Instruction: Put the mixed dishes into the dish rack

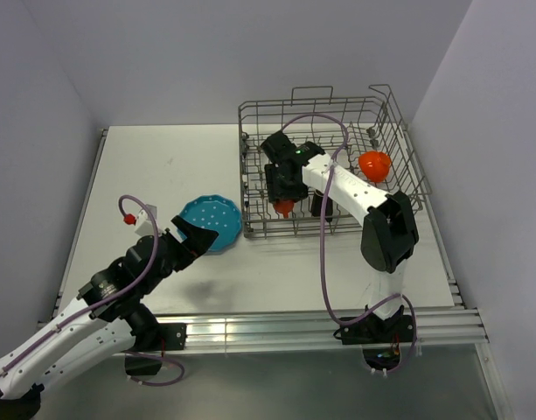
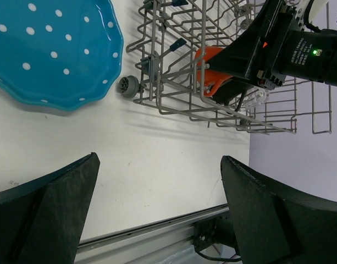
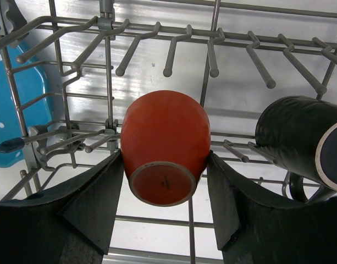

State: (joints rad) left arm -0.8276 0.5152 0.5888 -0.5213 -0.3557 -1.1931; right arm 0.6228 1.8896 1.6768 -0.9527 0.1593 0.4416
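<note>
One step in hand: seating the small orange cup [image 3: 164, 148], upside down and clamped in the right jaws, among the dish rack [image 1: 259, 122] tines beside the black mug [image 3: 300, 137], at the counter's far-right corner. Next: part jaws, lift clear. Left jaws apart, near the teal plate [image 1: 211, 223] at mid-counter.

**White table [image 1: 163, 166] and its load.** 2 items rest directly on the surface. Teal dotted plate [image 1: 211, 223]: lies flat, left of centre, toward the near edge. Wire rack [image 1: 337, 118]: stands at the back right, with 1 wheel [image 2: 128, 86] visible at the corner nearest the plate. Plate and rack are just beside each other, with a narrow strip of bare table between them.
</note>
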